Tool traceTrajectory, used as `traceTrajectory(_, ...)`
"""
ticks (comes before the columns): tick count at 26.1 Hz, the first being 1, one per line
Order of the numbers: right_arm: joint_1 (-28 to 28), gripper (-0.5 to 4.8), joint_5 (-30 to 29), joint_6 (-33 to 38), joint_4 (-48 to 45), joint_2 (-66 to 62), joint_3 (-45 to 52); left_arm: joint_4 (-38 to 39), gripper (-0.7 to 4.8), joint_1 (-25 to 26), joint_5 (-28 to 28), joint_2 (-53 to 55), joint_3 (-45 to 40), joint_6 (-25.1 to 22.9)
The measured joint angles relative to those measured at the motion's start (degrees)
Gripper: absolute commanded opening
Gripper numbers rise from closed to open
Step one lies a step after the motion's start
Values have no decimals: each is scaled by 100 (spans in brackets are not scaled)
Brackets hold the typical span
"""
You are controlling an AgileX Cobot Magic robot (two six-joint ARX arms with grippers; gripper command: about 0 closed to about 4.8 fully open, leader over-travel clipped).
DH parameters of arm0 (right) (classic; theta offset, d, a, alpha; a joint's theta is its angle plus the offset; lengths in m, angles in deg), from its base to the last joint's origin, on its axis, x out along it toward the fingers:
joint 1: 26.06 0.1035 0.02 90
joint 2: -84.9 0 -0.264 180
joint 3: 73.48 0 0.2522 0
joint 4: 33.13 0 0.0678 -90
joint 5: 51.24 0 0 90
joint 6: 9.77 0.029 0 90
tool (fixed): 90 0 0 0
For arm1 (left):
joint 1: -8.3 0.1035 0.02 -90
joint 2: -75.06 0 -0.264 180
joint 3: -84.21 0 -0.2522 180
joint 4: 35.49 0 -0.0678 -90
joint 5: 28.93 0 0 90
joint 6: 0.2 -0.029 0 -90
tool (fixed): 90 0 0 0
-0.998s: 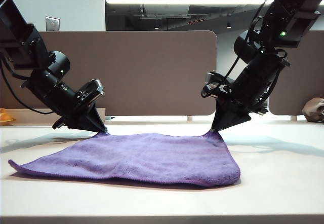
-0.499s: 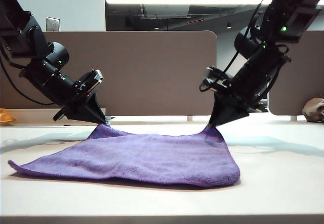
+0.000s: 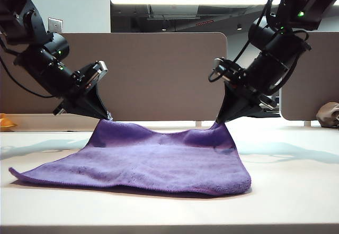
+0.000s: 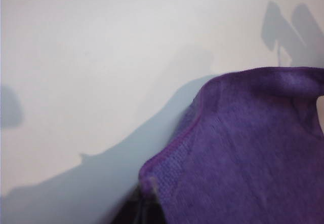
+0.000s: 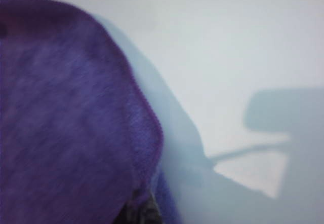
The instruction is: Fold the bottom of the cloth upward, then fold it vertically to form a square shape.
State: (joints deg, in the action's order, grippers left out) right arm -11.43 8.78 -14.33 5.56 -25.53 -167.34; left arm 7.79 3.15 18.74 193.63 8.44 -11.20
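The purple cloth [image 3: 159,162] lies spread on the white table [image 3: 296,191], its far edge raised off the surface at both corners. My left gripper [image 3: 107,118] is shut on the far left corner, my right gripper [image 3: 217,122] shut on the far right corner. Between them the lifted edge sags a little. In the left wrist view the cloth [image 4: 248,153] hangs from the dark closed fingertips [image 4: 144,206], with its stitched hem curving away. The right wrist view shows the cloth [image 5: 66,127] hanging from the closed gripper [image 5: 144,211]. The near edge rests flat on the table.
A brown partition [image 3: 159,75] stands behind the table. A small brown lump [image 3: 328,115] sits at the far right, and an orange object [image 3: 5,122] shows at the far left edge.
Both grippers have risen, lifting the cloth's far corners from the table. The far edge now stands up as a raised flap.
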Motion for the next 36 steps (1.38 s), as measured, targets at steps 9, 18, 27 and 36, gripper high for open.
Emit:
traceTrajectory(9, 13, -2, -328, -262, 431, 380, 0, 809, -6, -2, -81, -343, -9, -352)
traceTrajectory(18, 17, -2, -651, -535, 1182, 535, 4, 1729, -6, -2, -240, -479, -15, -802)
traceTrajectory(27, 17, -2, -957, -566, 1971, 839, 0, 2505, -6, -2, -249, -957, -15, -1202)
traceTrajectory(36, 157, -2, -1445, -758, 2817, 839, 11, 3346, -6, 0, -254, -1412, -197, -1506)
